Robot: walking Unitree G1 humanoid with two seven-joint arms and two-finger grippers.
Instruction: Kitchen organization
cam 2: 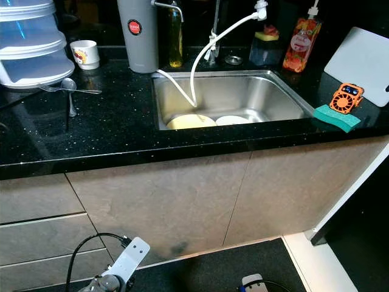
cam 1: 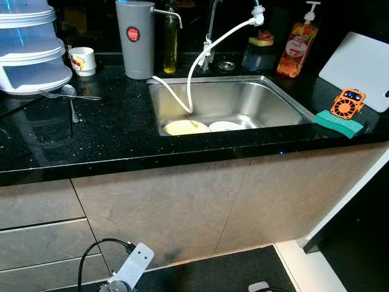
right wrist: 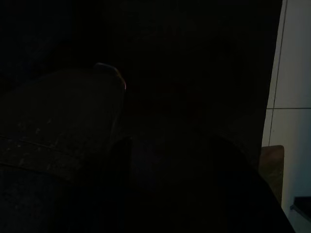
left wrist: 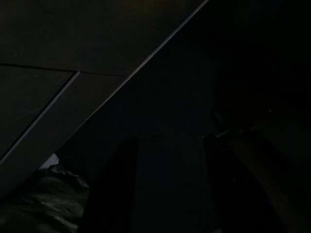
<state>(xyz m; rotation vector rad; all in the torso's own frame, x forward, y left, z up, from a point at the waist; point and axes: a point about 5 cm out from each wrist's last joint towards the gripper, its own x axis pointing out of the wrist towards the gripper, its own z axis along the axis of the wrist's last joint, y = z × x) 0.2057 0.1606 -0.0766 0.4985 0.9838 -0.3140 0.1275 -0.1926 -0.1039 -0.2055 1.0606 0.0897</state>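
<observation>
You're facing a black speckled counter (cam 1: 121, 131) with a steel sink (cam 1: 267, 100) set into it. Two plates lie in the basin: a yellowish plate (cam 1: 186, 127) toward your left and a white plate (cam 1: 225, 126) just beside it. A white hose (cam 1: 200, 58) loops from the tap (cam 1: 211, 27) down into the basin and back up to the grey jug.

On the counter to the left, a spoon (cam 1: 71, 98) and a fork (cam 1: 73, 95) cross each other in front of a white stacked container (cam 1: 30, 55). A small mug (cam 1: 82, 60) stands behind them, and a grey jug (cam 1: 136, 38) stands at the sink's back left corner, an oil bottle (cam 1: 170, 36) next to it. An orange soap bottle (cam 1: 298, 45) stands behind the sink.

To the right, a small orange gadget (cam 1: 347, 103) sits on a green sponge (cam 1: 338, 123), with a white cutting board (cam 1: 360, 67) leaning behind.

Both arms hang low by the cabinet fronts (cam 1: 182, 207). Your left gripper (left wrist: 167, 160) shows two dark fingers with a gap between them, holding nothing. Your right gripper (right wrist: 170, 165) likewise has its fingers apart and empty, in deep shade.
</observation>
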